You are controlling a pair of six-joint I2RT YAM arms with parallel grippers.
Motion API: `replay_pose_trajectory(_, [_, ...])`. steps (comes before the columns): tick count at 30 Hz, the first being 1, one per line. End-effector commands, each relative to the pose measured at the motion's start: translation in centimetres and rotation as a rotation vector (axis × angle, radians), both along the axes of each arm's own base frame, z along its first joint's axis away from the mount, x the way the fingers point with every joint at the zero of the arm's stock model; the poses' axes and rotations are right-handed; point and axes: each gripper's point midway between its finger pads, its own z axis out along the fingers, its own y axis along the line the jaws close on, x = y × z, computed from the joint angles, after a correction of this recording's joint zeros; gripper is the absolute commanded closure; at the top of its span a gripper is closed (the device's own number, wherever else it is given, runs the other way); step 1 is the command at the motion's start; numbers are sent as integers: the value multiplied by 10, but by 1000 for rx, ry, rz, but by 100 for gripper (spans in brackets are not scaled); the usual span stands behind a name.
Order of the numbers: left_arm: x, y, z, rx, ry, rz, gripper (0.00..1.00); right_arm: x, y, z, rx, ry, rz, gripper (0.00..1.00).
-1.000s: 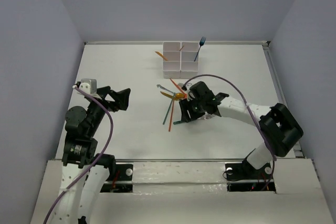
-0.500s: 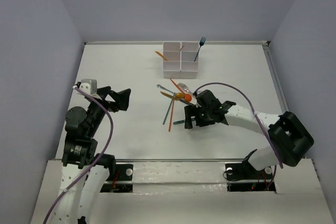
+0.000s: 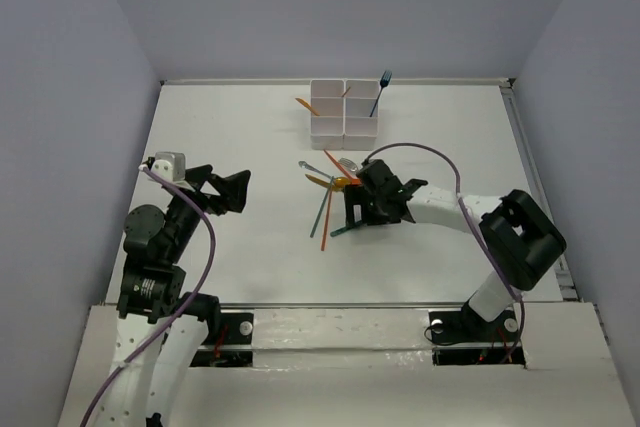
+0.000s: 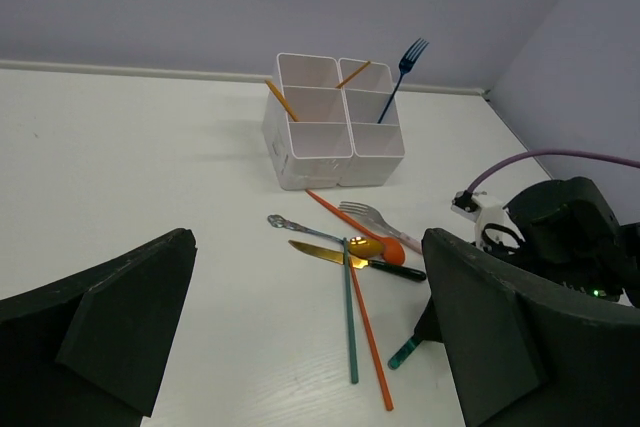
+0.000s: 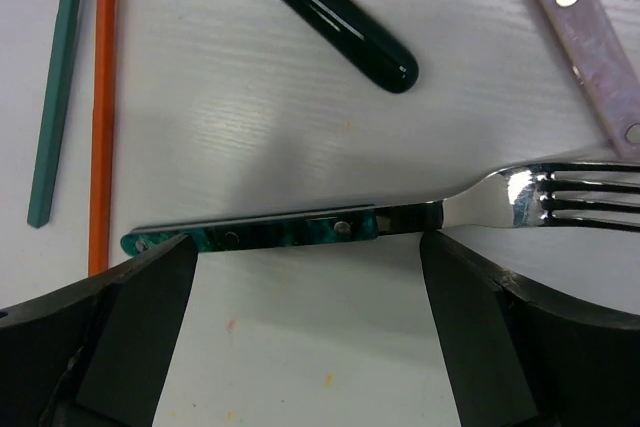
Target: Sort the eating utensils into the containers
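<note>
Both open wide: left gripper [image 4: 310, 332], right gripper [image 5: 305, 292] | right one over teal-handled fork [image 5: 300, 229] | risk: fork lies flat on desk [image 5: 300, 377], grip may slip or catch orange stick [image 5: 100, 97]

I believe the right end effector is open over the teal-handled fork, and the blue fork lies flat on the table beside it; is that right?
Not quite. The left wrist view shows the blue fork standing tilted in a right-column compartment of the white container, not flat on the table. The right end effector is open over the teal-handled fork.
</note>
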Motion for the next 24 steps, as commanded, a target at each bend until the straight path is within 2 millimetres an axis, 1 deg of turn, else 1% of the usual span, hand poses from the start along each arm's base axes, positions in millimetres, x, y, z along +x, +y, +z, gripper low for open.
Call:
replay_pose_trajectory(1, [-3,0,15,-8,-56,0,1,12,-20,-15,-158,-17,-38,0])
replay_pose_trajectory(3, [-2,0,14,-6,-53,0,1,12,-22,-20,-181,-4,-38,4])
replay_pose_trajectory(5, [-2,0,14,-7,-51,-1,1,14,-24,-21,-199,-7,-47,6])
replay_pose_trajectory(6, [-1,-1,13,-7,-48,-3,1,15,-28,-22,-221,-9,-59,9])
replay_pose_trajectory(9, [0,-1,12,-7,-45,-6,1,17,-25,-25,-239,-3,-66,16])
replay_pose_trajectory(10, [0,-1,12,-7,-43,-6,1,15,-21,-29,-241,2,-56,18])
replay_pose_trajectory(12, [0,-1,12,-7,-43,-6,1,17,-14,-28,-235,-1,-53,26])
replay_pose_trajectory(13, [0,-1,12,-6,-44,-3,1,17,-15,-29,-244,2,-56,30])
replay_pose_trajectory(14, [0,0,12,-8,-45,0,1,18,-17,-30,-255,1,-60,33])
replay_pose_trajectory(15, [0,0,12,-7,-43,0,1,15,-18,-32,-280,3,-54,40])
replay_pose_trajectory(17, [0,0,11,-7,-42,2,1,13,-24,-33,-300,5,-58,49])
replay_pose_trajectory(18, [0,0,11,-7,-42,0,1,9,-29,-34,-310,8,-58,56])
replay_pose_trajectory(20, [0,-1,11,-7,-43,-1,1,3,-34,-35,-316,15,-55,62])
replay_pose_trajectory(21, [0,-1,12,-9,-44,-1,1,-4,-40,-36,-319,22,-53,65])
replay_pose_trajectory(24, [0,-1,11,-7,-43,-1,1,-13,-52,-37,-343,31,-65,71])
